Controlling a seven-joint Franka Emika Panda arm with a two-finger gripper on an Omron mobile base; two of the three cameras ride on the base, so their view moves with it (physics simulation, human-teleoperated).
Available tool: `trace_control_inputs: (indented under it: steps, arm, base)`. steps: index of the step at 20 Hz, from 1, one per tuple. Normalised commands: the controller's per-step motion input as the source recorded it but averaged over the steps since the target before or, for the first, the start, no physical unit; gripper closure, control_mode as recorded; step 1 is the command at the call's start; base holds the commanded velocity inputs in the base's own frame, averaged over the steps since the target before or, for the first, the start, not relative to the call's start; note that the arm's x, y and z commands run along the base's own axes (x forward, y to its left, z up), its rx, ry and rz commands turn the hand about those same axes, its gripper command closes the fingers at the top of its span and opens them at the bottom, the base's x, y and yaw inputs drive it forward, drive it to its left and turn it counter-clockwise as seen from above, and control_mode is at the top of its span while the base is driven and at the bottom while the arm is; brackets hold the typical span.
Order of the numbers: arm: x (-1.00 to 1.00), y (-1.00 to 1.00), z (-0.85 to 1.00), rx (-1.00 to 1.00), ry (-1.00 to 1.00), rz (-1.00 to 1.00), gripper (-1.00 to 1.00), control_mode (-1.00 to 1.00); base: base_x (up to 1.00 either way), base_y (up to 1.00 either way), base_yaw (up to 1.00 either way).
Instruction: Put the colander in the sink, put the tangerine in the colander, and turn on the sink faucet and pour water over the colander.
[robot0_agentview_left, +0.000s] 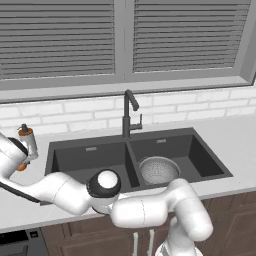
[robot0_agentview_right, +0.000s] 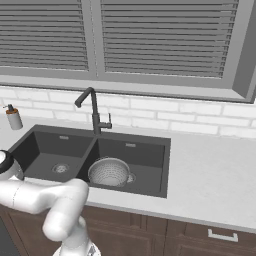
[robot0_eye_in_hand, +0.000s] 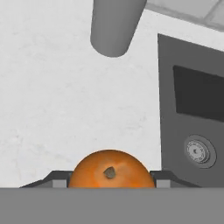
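The tangerine (robot0_eye_in_hand: 110, 171), a small orange ball with a stem scar, sits between my two dark fingertips (robot0_eye_in_hand: 57, 179) over the white counter left of the sink. My gripper (robot0_eye_in_hand: 111, 180) is shut on it, and I cannot tell whether it still rests on the counter. From the left base view the hand is at the far left, where a sliver of the tangerine (robot0_agentview_left: 21, 168) peeks out. The silver perforated colander (robot0_agentview_left: 158, 170) (robot0_agentview_right: 109, 171) lies in the right basin of the dark sink (robot0_agentview_left: 220, 167) (robot0_eye_in_hand: 188, 109). The gooseneck faucet (robot0_agentview_left: 129, 112) (robot0_agentview_right: 93, 114) stands behind the divider, with no water visible.
A grey soap dispenser (robot0_agentview_left: 27, 139) (robot0_agentview_right: 13, 118) (robot0_eye_in_hand: 116, 26) stands close behind the hand. The left basin holds only its round drain (robot0_eye_in_hand: 199, 152) (robot0_agentview_right: 60, 168). My arm stretches along the counter's front edge. White counter (robot0_agentview_right: 210, 175) spreads right of the sink.
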Motion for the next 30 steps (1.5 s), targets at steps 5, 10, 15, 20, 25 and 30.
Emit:
trace_control_inputs:
  steps: [5, 10, 15, 20, 25, 30]
  arm:
    - [-0.04, -0.86, 0.02, 0.04, -0.19, -0.28, 1.00, -1.00]
    - [-0.05, -1.00, 0.11, 0.09, -0.07, -0.27, 1.00, -1.00]
    - [-0.10, -1.00, 0.12, 0.11, -0.04, -0.20, 1.00, -1.00]
    - [-0.14, -1.00, 0.01, 0.07, -0.09, -0.03, 1.00, -1.00]
    - [-0.22, -0.99, 0.00, 0.04, -0.11, 0.00, 1.00, -1.00]
    - [-0.06, -0.80, 0.15, 0.08, -0.04, 0.00, 1.00, -1.00]
  base:
    - [0.00, 0.00, 0.00]
    - [0.00, 0.00, 0.00]
    - [0.00, 0.00, 0.00]
    - [0.00, 0.00, 0.00]
    - [0.00, 0.00, 0.00]
    - [0.00, 0.00, 0.00]
